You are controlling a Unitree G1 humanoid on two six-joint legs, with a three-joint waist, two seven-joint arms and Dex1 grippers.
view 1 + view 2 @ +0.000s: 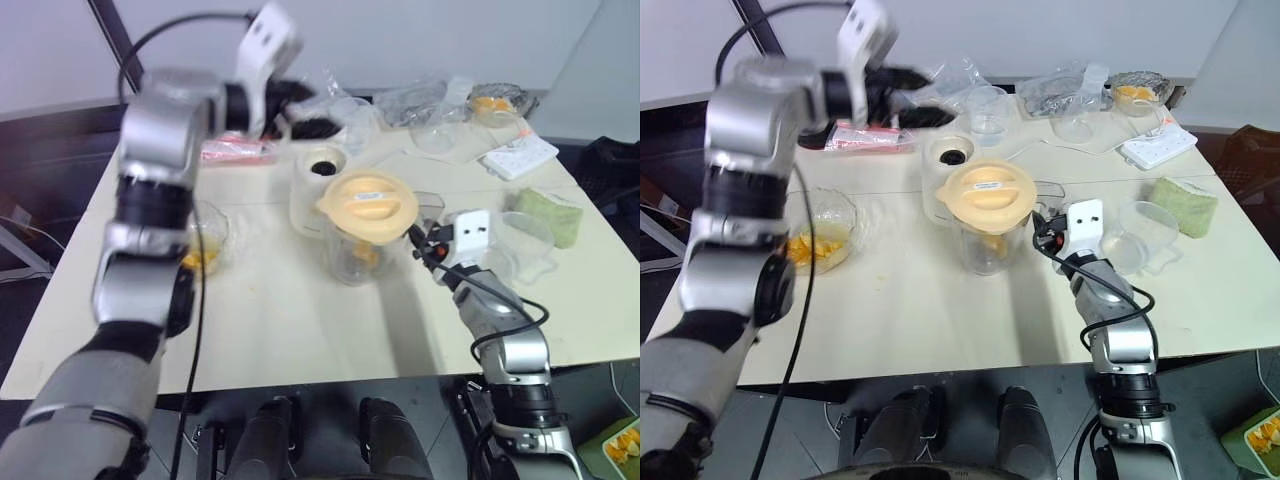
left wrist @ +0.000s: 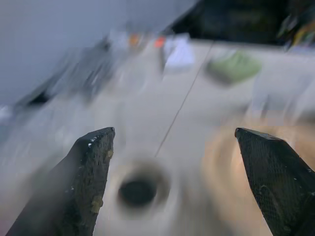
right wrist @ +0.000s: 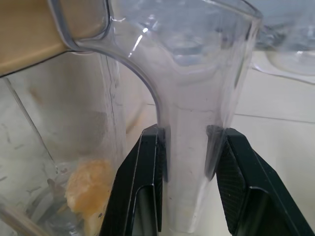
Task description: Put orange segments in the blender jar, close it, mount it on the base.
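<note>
The blender jar point(image 1: 355, 250) is held up over mid-table with a cream lid point(image 1: 368, 199) on top. Orange segments point(image 3: 91, 191) lie at its bottom. My right gripper point(image 3: 188, 132) is shut on the jar's clear side handle point(image 3: 194, 162), level, from the right side point(image 1: 425, 245). The cream-white base point(image 1: 318, 190), with its dark socket point(image 2: 138, 191) on top, stands just behind and left of the jar. My left gripper point(image 2: 173, 132) point(image 1: 910, 95) is open and empty, raised above the table's back left near the base. A glass bowl point(image 1: 830, 215) at the left holds more orange segments point(image 1: 808, 248).
A green sponge point(image 1: 548, 216) and a clear lidded cup point(image 1: 525, 245) sit right of the jar. A white power strip point(image 1: 518, 156), plastic bags point(image 1: 420, 100), a clear cup point(image 1: 988, 108) and a pink packet point(image 1: 238, 150) lie along the back.
</note>
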